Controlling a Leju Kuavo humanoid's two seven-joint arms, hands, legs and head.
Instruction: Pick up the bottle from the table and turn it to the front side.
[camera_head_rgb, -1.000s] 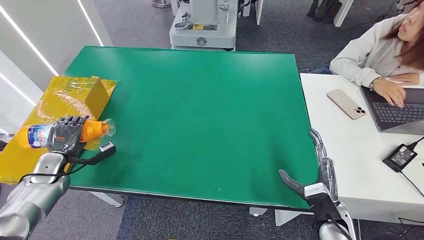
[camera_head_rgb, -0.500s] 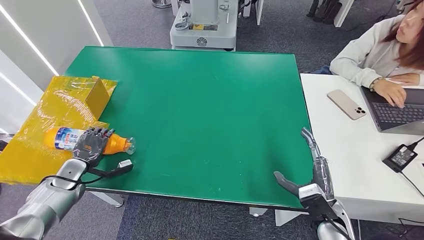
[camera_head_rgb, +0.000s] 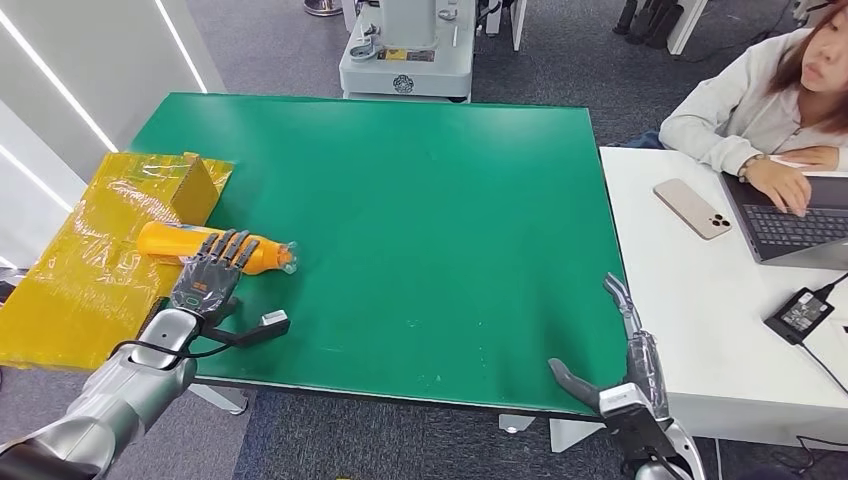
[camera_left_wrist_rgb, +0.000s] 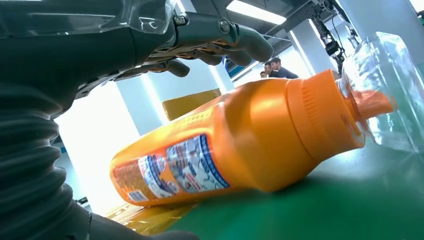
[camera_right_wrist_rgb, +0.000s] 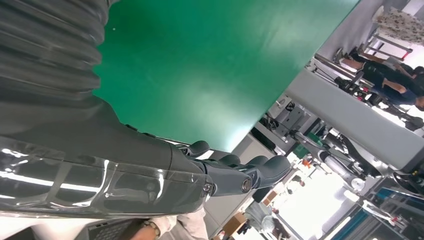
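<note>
The orange bottle (camera_head_rgb: 212, 247) lies on its side at the left edge of the green counter (camera_head_rgb: 420, 220). Its back end rests on the yellow wrapped sheet (camera_head_rgb: 70, 290) and its clear cap (camera_head_rgb: 288, 257) points out over the green top. In the left wrist view the bottle (camera_left_wrist_rgb: 240, 140) sits flat on the green top, with a blue and white label (camera_left_wrist_rgb: 192, 165) on its side, turned low toward the camera.

The left robot hand (camera_head_rgb: 208, 283) is just beside the bottle, on the near side. Its fingers (camera_head_rgb: 235, 245) are spread and reach over the bottle's middle. In the left wrist view the fingers (camera_left_wrist_rgb: 220, 42) hang above the bottle with a gap under them, so the robot hand is open and holds nothing. Its thumb (camera_head_rgb: 262, 324) sticks out over the green top, away from the bottle.

The right robot hand (camera_head_rgb: 630, 375) is at the near right corner of the counter, well apart from the bottle. Its fingers are stretched out and it holds nothing.

A yellow box (camera_head_rgb: 195, 190) stands on the yellow sheet behind the bottle. A person (camera_head_rgb: 760, 110) sits at a white desk (camera_head_rgb: 700, 300) to the right, with a hand on a laptop (camera_head_rgb: 795, 225). A phone (camera_head_rgb: 692, 208) and a black charger (camera_head_rgb: 802, 313) lie on that desk.
</note>
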